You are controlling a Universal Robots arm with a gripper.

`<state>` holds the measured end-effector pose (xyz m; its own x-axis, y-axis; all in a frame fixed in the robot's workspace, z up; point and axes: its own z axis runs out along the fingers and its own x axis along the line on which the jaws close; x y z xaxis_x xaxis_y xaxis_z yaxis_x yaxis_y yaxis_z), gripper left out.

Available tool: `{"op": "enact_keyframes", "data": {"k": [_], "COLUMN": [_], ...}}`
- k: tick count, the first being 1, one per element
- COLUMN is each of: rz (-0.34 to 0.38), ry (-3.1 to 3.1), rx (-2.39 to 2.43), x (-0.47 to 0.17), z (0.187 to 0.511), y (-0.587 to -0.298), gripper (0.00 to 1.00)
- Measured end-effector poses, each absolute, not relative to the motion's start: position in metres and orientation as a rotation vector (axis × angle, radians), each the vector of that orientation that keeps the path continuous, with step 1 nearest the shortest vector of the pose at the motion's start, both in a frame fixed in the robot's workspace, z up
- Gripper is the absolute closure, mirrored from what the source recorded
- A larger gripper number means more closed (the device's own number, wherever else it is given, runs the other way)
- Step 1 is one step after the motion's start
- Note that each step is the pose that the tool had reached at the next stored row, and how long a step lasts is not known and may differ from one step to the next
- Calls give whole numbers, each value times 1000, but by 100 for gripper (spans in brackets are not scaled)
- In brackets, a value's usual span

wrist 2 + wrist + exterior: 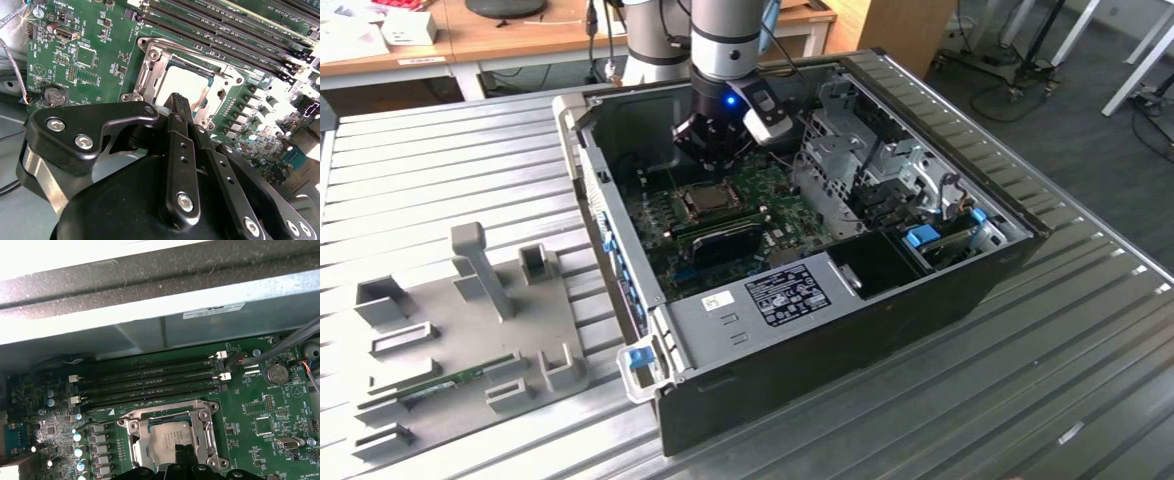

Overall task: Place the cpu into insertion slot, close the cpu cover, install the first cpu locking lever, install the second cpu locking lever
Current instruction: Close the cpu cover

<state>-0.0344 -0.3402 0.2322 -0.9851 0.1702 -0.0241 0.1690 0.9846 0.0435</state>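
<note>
Cpu (pixel 166 436) lies flat in its socket on the green motherboard (pixel 90 50), its dull grey top facing up. In the exterior view it sits a little above and left of centre. The cpu cover (pixel 134 442), a silvery frame, appears to lie down around it, with the grey top showing through its window. I cannot tell whether either locking lever is latched.

I judge placement done and the work to stand at the cover and its levers. That step calls for a small, steady push at the frame's edge, kept off the cpu and the memory slots (pixel 150 382) beside the socket.

The gripper (pixel 177 100) has its dark fingers drawn together and grasps nothing. In the second wrist view its tip rests at the socket's near rim; I cannot tell whether it touches the metal.

The arm (pixel 724 40) enters at the upper middle of the exterior view and stands nearly upright. Its wrist points straight down into the open computer case (pixel 854 330), which lies on a ribbed metal table (pixel 454 160).
</note>
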Motion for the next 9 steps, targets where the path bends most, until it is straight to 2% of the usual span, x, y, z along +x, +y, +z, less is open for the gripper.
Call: {"op": "enact_keyframes", "data": {"k": [9], "rz": [63], "ry": [3109], "rx": [185], "x": [-36], "z": [232], "y": [-340], "gripper": [89]}}
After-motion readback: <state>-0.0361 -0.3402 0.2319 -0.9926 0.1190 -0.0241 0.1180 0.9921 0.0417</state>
